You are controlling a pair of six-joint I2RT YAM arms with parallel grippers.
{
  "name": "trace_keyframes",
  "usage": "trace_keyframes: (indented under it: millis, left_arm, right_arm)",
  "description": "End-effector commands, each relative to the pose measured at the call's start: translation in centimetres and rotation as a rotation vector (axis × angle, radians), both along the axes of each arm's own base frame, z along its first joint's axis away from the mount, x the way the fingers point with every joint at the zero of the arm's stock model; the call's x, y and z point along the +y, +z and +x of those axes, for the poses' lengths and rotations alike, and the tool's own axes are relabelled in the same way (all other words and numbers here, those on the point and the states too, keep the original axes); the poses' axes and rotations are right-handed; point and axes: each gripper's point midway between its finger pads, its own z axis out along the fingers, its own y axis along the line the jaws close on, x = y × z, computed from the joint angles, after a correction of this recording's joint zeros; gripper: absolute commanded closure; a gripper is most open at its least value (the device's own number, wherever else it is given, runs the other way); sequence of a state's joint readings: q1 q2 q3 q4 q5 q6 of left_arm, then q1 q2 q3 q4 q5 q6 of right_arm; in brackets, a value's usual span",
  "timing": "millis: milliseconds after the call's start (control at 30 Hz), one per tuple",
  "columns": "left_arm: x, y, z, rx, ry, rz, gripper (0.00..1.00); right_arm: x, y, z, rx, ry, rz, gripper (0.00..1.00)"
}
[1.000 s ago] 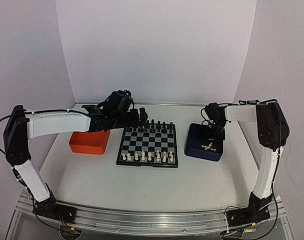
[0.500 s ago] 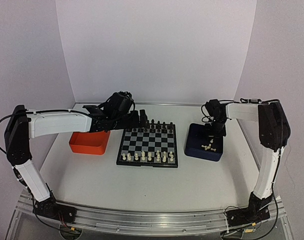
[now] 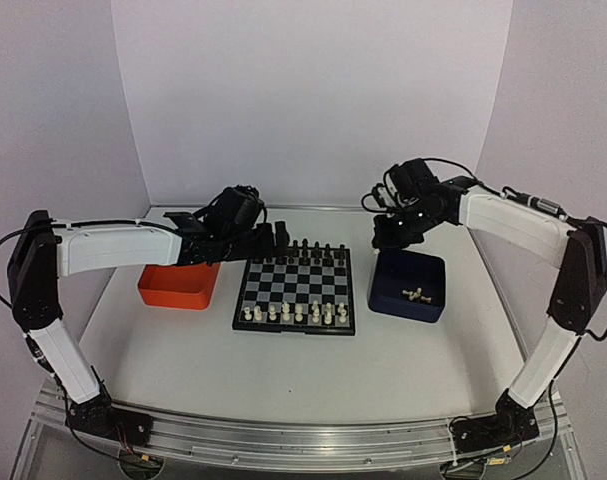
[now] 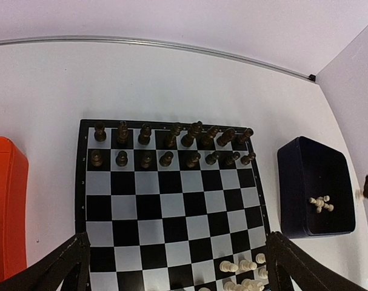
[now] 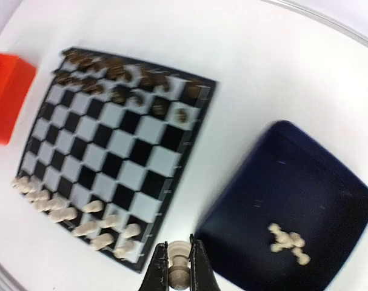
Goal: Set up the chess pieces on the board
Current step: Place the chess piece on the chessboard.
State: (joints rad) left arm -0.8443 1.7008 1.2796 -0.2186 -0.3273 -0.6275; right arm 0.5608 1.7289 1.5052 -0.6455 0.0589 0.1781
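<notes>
The dark blue tray sits on the desk just right of the board; a small loose cluster of cream chess pieces lies tumbled on its floor, toward the near right. The orange tray sits just left of the board; the left arm crosses over its far edge, and its contents cannot be made out in any view.

On the board, black pieces fill the two far rows; more cream chess pieces stand along the near rows, most in the nearest row and a few in the one behind it.

The top view shows both trays, the whole board and both arms at once, but the right claw's load is too small to read there. The right wrist view settles it, though it is blurred: one cream piece stands upright between the two fingertips, high over the desk at the gap between board corner and blue tray. The left wrist view shows the black rows sharply, several of the rear figures leaning; it also catches the blue tray's cluster.

The right claw is closed tight on that single cream piece; the left claw is spread fully wide and holds nothing, hanging above the board's far left part, its fingers framing the squares.
</notes>
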Motion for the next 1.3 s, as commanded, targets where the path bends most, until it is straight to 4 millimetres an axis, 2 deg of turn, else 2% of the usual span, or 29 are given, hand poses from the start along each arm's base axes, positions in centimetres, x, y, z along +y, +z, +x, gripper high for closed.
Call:
trace_keyframes:
  millis: [0,167,233,433,833,1267]
  left_arm:
    - [2.1,1.5,-0.1,-0.030,0.057,-0.010,0.00]
    - [3.6,1.1,-0.8,-0.019,0.097,-0.003,0.00]
    - [4.0,1.1,-1.1,-0.017,0.108,-0.009,0.00]
    - [5.2,1.1,-2.0,-0.015,0.129,-0.026,0.00]
    - [6.4,0.8,-2.7,-0.014,0.152,-0.031,0.00]
    - [6.4,0.9,-2.7,-0.014,0.150,-0.028,0.00]
  right_arm:
    - [7.1,-0.1,-2.9,0.039,0.258,0.039,1.00]
    - [11.5,-1.7,-4.0,0.072,0.368,0.013,1.00]
    - [12.9,-3.3,-4.2,0.101,0.394,-0.010,1.00]
    - [15.2,-6.2,-4.6,0.122,0.454,-0.092,1.00]
    - [17.1,-11.4,-4.6,0.187,0.481,-0.153,1.00]
    - [16.5,-14.1,-4.0,0.204,0.459,-0.228,1.00]
